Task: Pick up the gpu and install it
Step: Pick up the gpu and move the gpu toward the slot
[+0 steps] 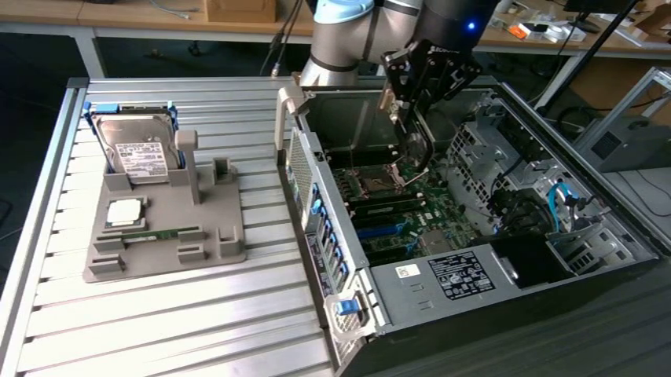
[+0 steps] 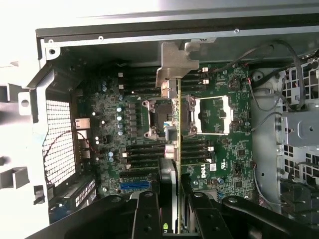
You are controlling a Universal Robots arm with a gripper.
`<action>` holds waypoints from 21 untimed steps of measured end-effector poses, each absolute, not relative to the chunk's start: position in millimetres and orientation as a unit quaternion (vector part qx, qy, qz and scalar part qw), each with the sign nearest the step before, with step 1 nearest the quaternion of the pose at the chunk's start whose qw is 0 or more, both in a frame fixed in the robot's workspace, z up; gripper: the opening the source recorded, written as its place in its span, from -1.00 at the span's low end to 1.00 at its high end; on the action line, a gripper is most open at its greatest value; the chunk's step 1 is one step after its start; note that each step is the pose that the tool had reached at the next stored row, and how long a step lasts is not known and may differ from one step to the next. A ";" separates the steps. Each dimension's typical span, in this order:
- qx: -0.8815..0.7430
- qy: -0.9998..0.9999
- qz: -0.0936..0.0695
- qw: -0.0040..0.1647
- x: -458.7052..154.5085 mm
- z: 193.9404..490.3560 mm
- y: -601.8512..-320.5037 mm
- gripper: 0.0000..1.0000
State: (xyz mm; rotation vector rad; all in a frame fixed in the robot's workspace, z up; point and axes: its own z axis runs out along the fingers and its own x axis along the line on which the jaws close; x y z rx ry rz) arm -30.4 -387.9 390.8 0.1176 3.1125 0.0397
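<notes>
Gripping the gpu [image 2: 175, 69] edge-on, the gripper [image 2: 177, 191] has its jaws clamped on the card's flat faces, over the motherboard [image 2: 224, 149] inside the open case [image 1: 461, 275]. Looks light and stiff but fragile, so I'd pinch bare board, not chips. On the ribbed metal table [image 1: 157, 314], the parts holder [image 1: 168, 243] sits at the case's 9 o'clock in the exterior view. Cramped in there.
</notes>
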 end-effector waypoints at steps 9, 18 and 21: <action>0.038 0.999 0.013 0.013 -25.8 389.2 -387.9 -0.47; 0.038 0.999 0.013 0.013 -21.0 387.6 -387.9 -0.47; 0.038 0.999 0.013 0.013 -19.4 386.8 -387.9 -0.47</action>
